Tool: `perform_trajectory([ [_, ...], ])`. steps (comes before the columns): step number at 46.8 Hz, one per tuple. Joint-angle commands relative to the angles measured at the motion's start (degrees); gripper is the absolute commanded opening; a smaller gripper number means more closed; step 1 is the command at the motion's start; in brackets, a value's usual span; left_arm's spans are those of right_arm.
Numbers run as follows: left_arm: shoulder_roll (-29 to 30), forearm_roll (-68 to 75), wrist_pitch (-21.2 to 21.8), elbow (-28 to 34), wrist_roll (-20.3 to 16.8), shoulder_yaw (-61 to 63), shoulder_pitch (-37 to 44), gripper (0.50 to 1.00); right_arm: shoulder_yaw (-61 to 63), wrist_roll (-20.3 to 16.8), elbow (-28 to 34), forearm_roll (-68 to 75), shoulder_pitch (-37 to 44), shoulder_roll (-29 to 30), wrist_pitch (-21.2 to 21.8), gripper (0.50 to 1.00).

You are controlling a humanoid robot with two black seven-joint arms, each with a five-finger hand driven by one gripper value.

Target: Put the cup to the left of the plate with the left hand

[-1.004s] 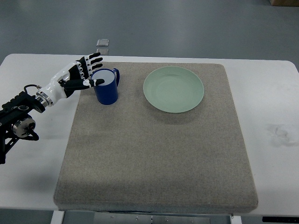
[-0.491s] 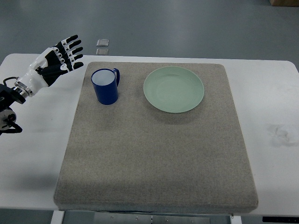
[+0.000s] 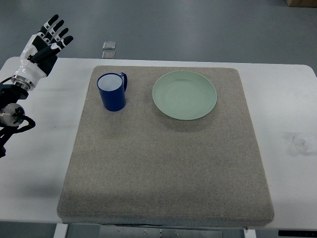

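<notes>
Blue mug (image 3: 112, 92) is seen upright on the grey mat (image 3: 163, 163) near the mat's far left corner, handle turned toward the pale green plate (image 3: 184, 94), which is set just to its right, apart from it. The left hand (image 3: 41, 47) is held over the white table's (image 3: 34, 148) far left corner, well apart from the mug, fingers (image 3: 56, 27) spread and holding nothing.

One of nearly everything, two small floor tiles.

One blue cup (image 3: 112, 92) and one green plate (image 3: 184, 94) to the right of the single left hand (image 3: 41, 50); one grey mat (image 3: 163, 163), one white table (image 3: 292, 104), two small squares (image 3: 109, 49) just right of the hand.
</notes>
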Motion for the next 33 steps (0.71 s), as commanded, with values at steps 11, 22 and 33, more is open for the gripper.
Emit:
perform_trajectory([
  [11,-8.24,-4.18,1.4,7.88,3.27,-0.08,-1.26,0.977,0.0,0.0,0.0,0.0,0.0,0.0,0.0,0.932],
  [22,-9.73,-6.11,1.75,8.14,3.7,-2.28,-2.31,0.973,0.0,0.0,0.0,0.0,0.0,0.0,0.0,0.932],
  [33,-9.82,-8.31,0.61,8.14,3.18,-2.28,-6.0,0.958,0.0,0.0,0.0,0.0,0.0,0.0,0.0,0.932],
])
